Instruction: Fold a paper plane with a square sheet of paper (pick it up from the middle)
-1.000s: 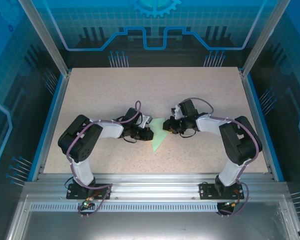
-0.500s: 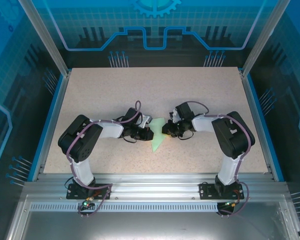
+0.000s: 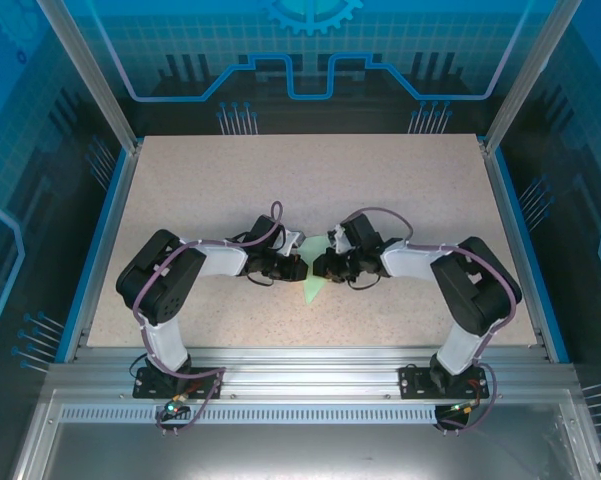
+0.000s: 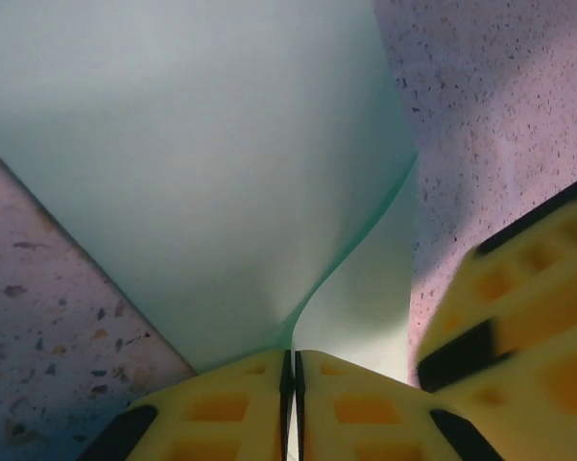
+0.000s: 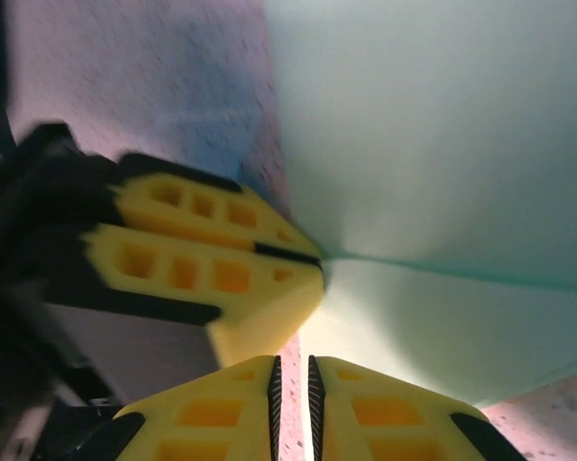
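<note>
The left gripper (image 4: 290,363) is clamped shut on the paper (image 4: 202,173), which buckles up from the pinch. The right gripper (image 5: 292,370), jaws nearly together, sits just beside it at the paper's edge; whether it grips cannot be told. The paper lies between both grippers, mid-way across the speckled table (image 3: 400,180), long axis near-to-far, its point toward the near edge. Blue-lit walls (image 3: 40,150) enclose the table.

One creased sheet of paper (image 4: 221,144), one speckled table (image 3: 280,180), and two tools: left tool (image 4: 290,370), right tool (image 5: 291,379).
</note>
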### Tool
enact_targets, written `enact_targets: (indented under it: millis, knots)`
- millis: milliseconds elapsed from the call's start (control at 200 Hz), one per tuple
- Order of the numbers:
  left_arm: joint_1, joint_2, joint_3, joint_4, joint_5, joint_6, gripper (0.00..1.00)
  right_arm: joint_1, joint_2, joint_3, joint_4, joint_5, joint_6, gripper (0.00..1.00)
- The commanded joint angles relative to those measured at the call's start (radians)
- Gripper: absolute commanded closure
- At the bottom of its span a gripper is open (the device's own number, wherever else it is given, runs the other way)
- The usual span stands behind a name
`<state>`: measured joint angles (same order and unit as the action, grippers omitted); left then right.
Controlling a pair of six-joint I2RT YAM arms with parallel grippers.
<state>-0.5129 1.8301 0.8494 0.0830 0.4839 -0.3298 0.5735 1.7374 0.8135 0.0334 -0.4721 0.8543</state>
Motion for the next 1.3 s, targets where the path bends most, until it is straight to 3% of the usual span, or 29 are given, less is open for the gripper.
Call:
enact_targets:
  millis: [0,120,465,850,995,1090,1290]
  knots:
    - [0.005,0.022,0.009,-0.042,-0.001,0.024,0.86,0.026,0.042,-0.05,0.069,0.0,0.064,0.83]
    - [0.005,0.017,0.006,-0.045,-0.003,0.026,0.86,0.025,0.062,-0.073,0.072,0.004,0.055,0.83]
    - [0.005,0.02,0.013,-0.044,-0.003,0.02,0.86,0.076,-0.062,-0.101,0.055,0.009,0.041,0.82]
    - [0.004,0.014,0.015,-0.046,0.001,0.02,0.85,0.121,0.007,-0.1,0.077,0.021,0.064,0.82]
    - [0.004,0.014,0.013,-0.046,0.0,0.021,0.85,0.089,-0.086,-0.075,-0.03,0.087,0.028,0.82]
    - [0.005,0.014,0.015,-0.049,0.002,0.021,0.85,0.032,-0.122,-0.097,0.002,0.105,0.047,0.8]
    - [0.005,0.017,0.014,-0.04,0.003,0.015,0.85,-0.053,-0.038,-0.05,0.054,0.035,0.036,0.8]
